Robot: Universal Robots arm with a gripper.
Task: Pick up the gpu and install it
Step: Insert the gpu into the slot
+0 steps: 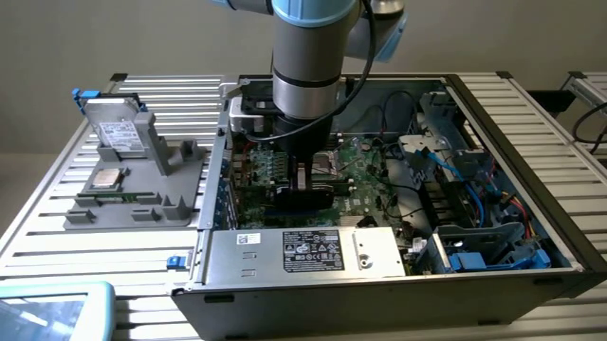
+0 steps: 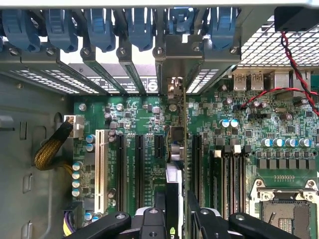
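The hand (image 2: pixel 175 219) is clenched on the gpu (image 2: pixel 175 164), gripping the card edge-on between its two black fingers (image 2: pixel 160 211). The card stands upright directly beneath the hand, inside the open computer case (image 1: pixel 531 142), just above or touching the green motherboard (image 2: pixel 239 149); whether it is seated cannot be told. Its silvery bracket (image 2: pixel 174 64) reaches ahead of the hand to the row of blue slot clips (image 2: pixel 99 25) on the case wall. Black expansion slots (image 2: pixel 139 169) lie on either side of the card. Beyond the case, on the exterior view's left, a grey holder (image 1: pixel 133 206) on the slatted tabletop (image 1: pixel 57 249) carries a hard drive (image 1: pixel 119 131).
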